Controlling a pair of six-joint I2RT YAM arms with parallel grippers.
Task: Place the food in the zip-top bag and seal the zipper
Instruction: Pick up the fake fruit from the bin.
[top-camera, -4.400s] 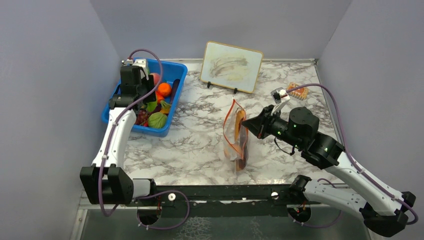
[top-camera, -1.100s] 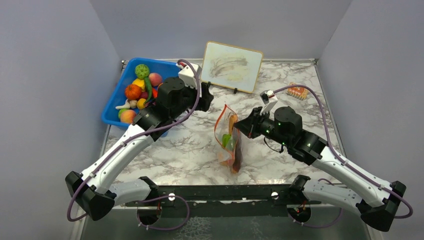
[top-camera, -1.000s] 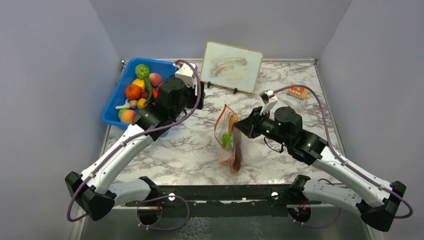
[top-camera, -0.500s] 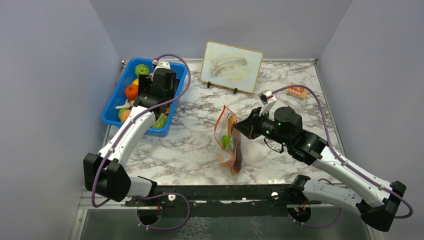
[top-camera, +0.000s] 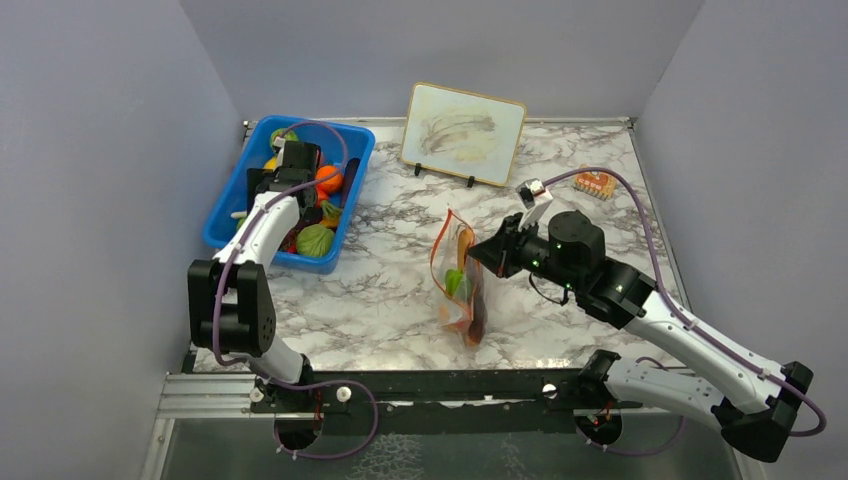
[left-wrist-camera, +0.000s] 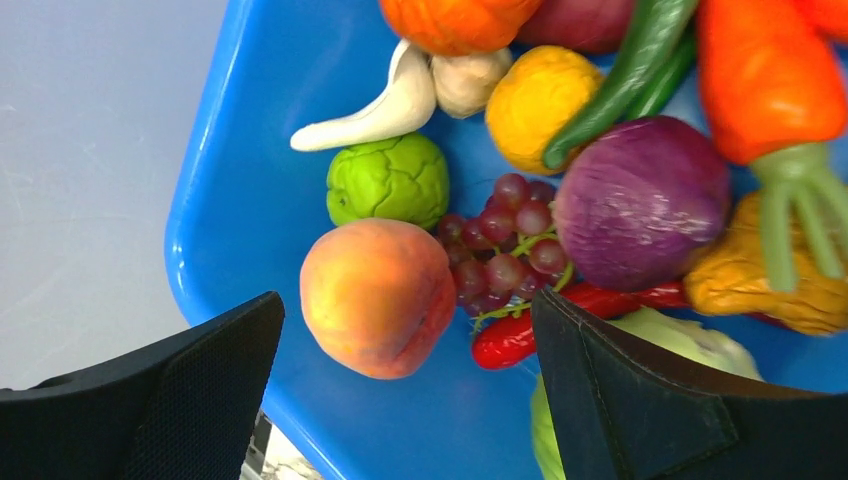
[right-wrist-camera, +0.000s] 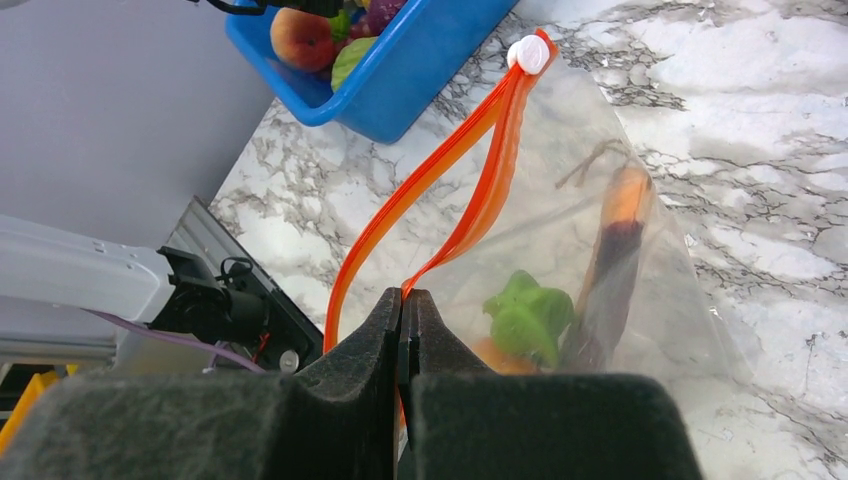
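Left gripper (left-wrist-camera: 408, 300): a second ago it was beside the bag, now it is back over the bin (top-camera: 222, 218). Jaws spread wide, empty, above a peach (left-wrist-camera: 378, 295).
Right gripper (right-wrist-camera: 402, 300): unchanged, clenched on the zipper (right-wrist-camera: 495, 170), holding the mouth up.
Bag (right-wrist-camera: 560, 130): mid-table, standing, same spot as before. A green piece (right-wrist-camera: 525, 315) and a dark slice (right-wrist-camera: 610, 270) are inside.
Bin: far left, the other food heaped in it.

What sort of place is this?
Probably a robot test booth, not a kitchen: plain grey walls box in a marble-patterned table, robot arms are mounted along its near edge, and the blue bin holds toy food.
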